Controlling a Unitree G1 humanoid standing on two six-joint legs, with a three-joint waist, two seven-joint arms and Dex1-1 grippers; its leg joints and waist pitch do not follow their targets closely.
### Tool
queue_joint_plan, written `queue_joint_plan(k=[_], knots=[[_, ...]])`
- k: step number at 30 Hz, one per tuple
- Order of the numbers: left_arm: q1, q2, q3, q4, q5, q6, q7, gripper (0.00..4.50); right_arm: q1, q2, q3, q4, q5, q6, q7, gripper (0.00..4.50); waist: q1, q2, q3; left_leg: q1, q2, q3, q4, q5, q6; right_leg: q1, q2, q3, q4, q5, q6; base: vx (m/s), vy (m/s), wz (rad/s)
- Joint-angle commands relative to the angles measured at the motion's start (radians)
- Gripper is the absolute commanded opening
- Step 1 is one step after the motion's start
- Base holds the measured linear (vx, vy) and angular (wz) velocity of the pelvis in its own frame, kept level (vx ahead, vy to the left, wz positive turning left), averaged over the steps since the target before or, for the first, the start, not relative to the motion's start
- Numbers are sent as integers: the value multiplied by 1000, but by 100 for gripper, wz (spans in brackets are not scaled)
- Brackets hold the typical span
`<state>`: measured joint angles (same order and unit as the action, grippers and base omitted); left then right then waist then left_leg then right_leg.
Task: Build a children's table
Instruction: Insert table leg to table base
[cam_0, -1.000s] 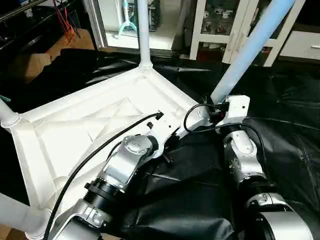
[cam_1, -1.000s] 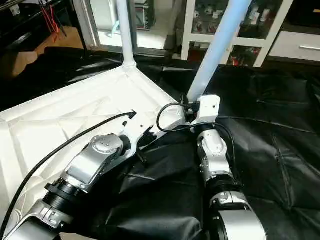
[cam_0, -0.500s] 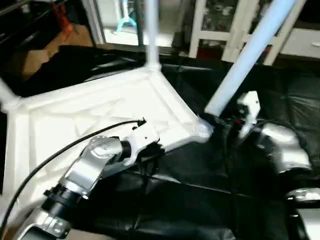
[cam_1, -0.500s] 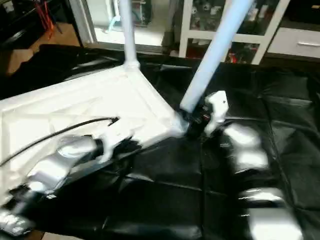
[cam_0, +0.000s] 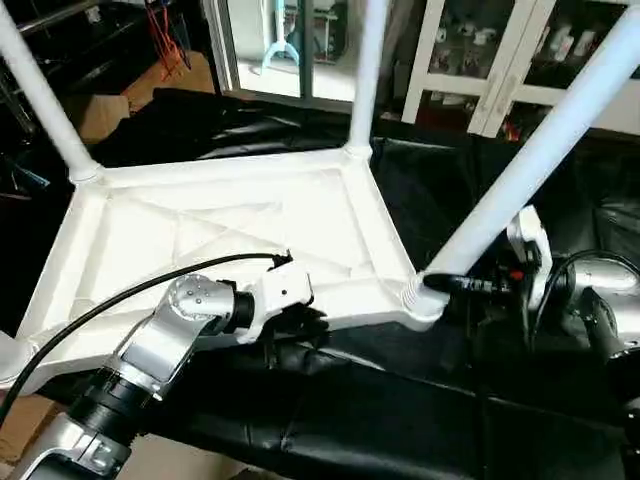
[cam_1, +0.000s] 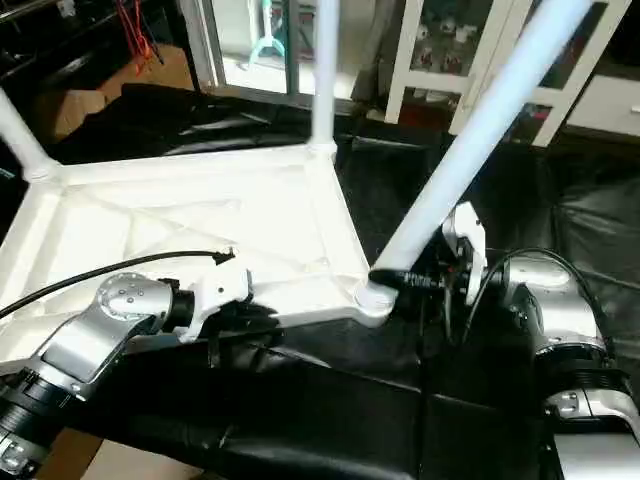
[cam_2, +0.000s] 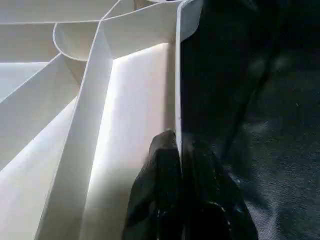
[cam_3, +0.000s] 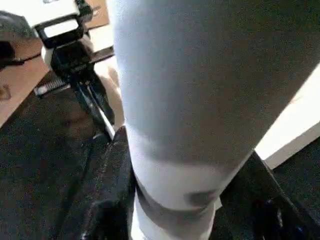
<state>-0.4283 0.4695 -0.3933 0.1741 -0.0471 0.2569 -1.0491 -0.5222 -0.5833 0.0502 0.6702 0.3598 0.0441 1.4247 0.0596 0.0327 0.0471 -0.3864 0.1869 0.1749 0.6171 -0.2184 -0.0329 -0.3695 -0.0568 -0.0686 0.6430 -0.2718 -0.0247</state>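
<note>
On black sheet (cam_0: 420, 420), tabletop (cam_0: 220, 230) upside down, legs cut off above. Our left gripper (cam_2: 180, 200) pinches its near rim; our right gripper (cam_1: 405, 282) clamps near-right leg (cam_0: 530, 160), a fingertip visible.

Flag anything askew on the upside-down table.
The leg in the right gripper leans away from the tabletop at its near corner socket, while the far leg stands upright.

Bright daylight from the window (black cloth stays dim).
</note>
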Motion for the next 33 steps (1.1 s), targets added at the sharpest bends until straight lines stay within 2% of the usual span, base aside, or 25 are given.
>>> queue_joint_plan(k=[1, 5, 7, 8, 9, 10, 14, 17, 18, 20, 21, 22, 23, 25, 26, 27, 28, 29, 30, 31, 33], knots=[[-14, 37, 53, -5, -6, -11, 6, 0, 108, -40, 140, 104, -202, 3, 0, 185, -6, 3, -52, 23, 66, -20, -60, 39, 169, 39, -91, 50, -59, 222, -302, 0, 0, 0], [-15, 35, 51, -1, -10, -18, 2, 0, 103, -34, 159, 105, -230, -36, -11, 185, -11, -2, -54, 22, 63, -20, -60, 35, 157, 42, -90, 52, -58, 244, -300, 0, 0, 0], [-10, 38, 50, 1, -5, -28, 8, 0, 104, -38, 189, 96, -261, -63, -6, 185, -12, -8, -54, 21, 61, -20, -60, 34, 160, 43, -90, 52, -57, 243, -296, 0, 0, 0], [-7, 39, 50, 2, -1, -32, 12, 0, 105, -41, 202, 93, -271, -75, -3, 185, -15, -6, -54, 21, 61, -21, -60, 35, 160, 42, -89, 52, -58, 242, -291, 0, 0, 0], [0, 39, 52, 2, 1, -37, 16, 0, 109, -38, 213, 89, -274, -85, -2, 185, -18, -13, -53, 21, 61, -20, -61, 33, 160, 42, -88, 52, -60, 241, -289, 0, 0, 0], [1, 39, 52, 2, 1, -37, 16, 0, 110, -38, 214, 89, -274, -85, -1, 185, -18, -8, -53, 22, 62, -21, -63, 27, 158, 41, -89, 52, -60, 236, -286, 0, 0, 0], [39, 41, 49, -38, -6, -18, 9, 0, 125, -9, 244, 85, -286, -131, -23, 185, -29, -11, -52, 26, 65, -23, -70, -9, 133, 41, -88, 52, -63, 240, -282, 0, 0, 0], [49, 39, 44, -60, -10, -4, 8, 0, 128, 13, 230, 73, -262, -129, -37, 185, -36, -12, -57, 27, 64, -23, -71, -10, 125, 46, -86, 52, -63, 275, -283, 0, 0, 0], [49, 37, 41, -72, -14, 5, 5, 0, 134, 16, 220, 61, -240, -110, -27, 185, -33, 3, -58, 28, 62, -25, -72, -19, 119, 46, -87, 51, -62, 277, -285, 0, 0, 0], [49, 33, 35, -81, -19, 9, -2, 0, 141, 14, 211, 57, -223, -101, -13, 185, -36, -3, -59, 29, 64, -25, -72, -21, 114, 48, -86, 51, -64, 295, -283, 0, 0, 0], [43, 34, 28, -68, -20, -3, -16, 0, 143, 11, 213, 62, -217, -91, 1, 185, -38, 3, -55, 31, 63, -23, -77, -60, 101, 48, -84, 49, -70, 272, -283, 0, 0, 0], [39, 36, 24, -58, -20, -12, -25, 0, 144, 9, 215, 67, -215, -86, 9, 185, -37, 2, -53, 32, 63, -23, -79, -78, 95, 49, -84, 49, -72, 254, -284, 0, 0, 0], [33, 36, 17, -45, -16, -23, -33, 0, 147, 10, 215, 70, -206, -71, 24, 185, -34, 14, -49, 36, 64, -24, -85, -123, 78, 48, -85, 48, -77, 196, -285, 0, 0, 0], [30, 36, 12, -38, -14, -28, -36, 0, 150, 14, 214, 76, -195, -57, 37, 185, -36, 8, -51, 40, 64, -24, -88, -134, 60, 54, -84, 49, -81, 182, -283, 0, 0, 0], [28, 32, 12, -38, -18, -23, -35, 0, 154, 28, 206, 85, -175, -34, 48, 185, -36, 37, -55, 45, 63, -26, -86, -131, 48, 55, -83, 47, -81, 207, -282, 0, 0, 0], [27, 30, 12, -39, -21, -19, -37, 0, 155, 36, 200, 90, -163, -20, 52, 185, -37, 28, -57, 42, 64, -27, -86, -117, 48, 59, -82, 47, -78, 250, -284, 0, 0, 0], [26, 29, 11, -40, -21, -17, -38, 0, 155, 38, 197, 93, -158, -15, 54, 185, -37, 24, -56, 40, 61, -26, -85, -112, 53, 60, -82, 47, -79, 262, -283, 0, 0, 0], [26, 27, 10, -42, -22, -14, -40, 0, 155, 41, 193, 98, -153, -9, 55, 185, -37, 30, -57, 41, 60, -25, -85, -112, 59, 61, -83, 46, -80, 267, -280, 0, 0, 0], [23, 22, 5, -37, -21, -16, -45, 0, 150, 47, 186, 122, -152, -13, 55, 185, -35, 30, -57, 41, 60, -25, -84, -111, 62, 61, -85, 47, -80, 267, -280, 0, 0, 0], [20, 20, 2, -31, -18, -19, -48, 0, 146, 50, 183, 137, -152, -14, 55, 185, -32, 25, -58, 39, 60, -25, -84, -98, 72, 62, -87, 47, -77, 255, -280, 0, 0, 0], [12, 19, 0, -23, -11, -25, -50, 0, 134, 51, 181, 157, -160, -26, 58, 185, -34, 27, -54, 40, 59, -24, -86, -108, 75, 60, -86, 46, -84, 212, -273, 0, 0, 0]])
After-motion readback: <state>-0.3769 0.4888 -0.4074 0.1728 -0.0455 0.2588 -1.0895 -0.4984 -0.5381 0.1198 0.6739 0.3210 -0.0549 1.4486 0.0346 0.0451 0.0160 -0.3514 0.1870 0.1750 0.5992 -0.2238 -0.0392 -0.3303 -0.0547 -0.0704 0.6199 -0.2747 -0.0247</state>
